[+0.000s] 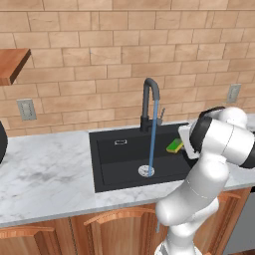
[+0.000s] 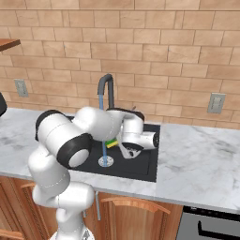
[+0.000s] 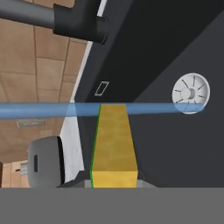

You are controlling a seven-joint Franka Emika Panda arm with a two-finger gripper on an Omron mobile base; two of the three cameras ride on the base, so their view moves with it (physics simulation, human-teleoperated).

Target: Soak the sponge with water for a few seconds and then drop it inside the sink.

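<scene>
Above the black sink (image 1: 112, 164) in the marble desk (image 1: 45, 179): pincer (image 3: 113, 183) clenched on sponge (image 1: 175, 145), far end just short of the water (image 1: 152, 139) at 12 o'clock.

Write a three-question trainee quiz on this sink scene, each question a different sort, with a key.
1. True or false: water is running from the tap.
2. Multiple choice: the gripper is A) open above the counter, B) shut on the sponge, C) shut on nothing.
3. Fill in: in the hand view the stream passes by the sponge's far end and lands on the round silver ____ of the sink.

Key: 1 true; 2 B; 3 drain.
</scene>
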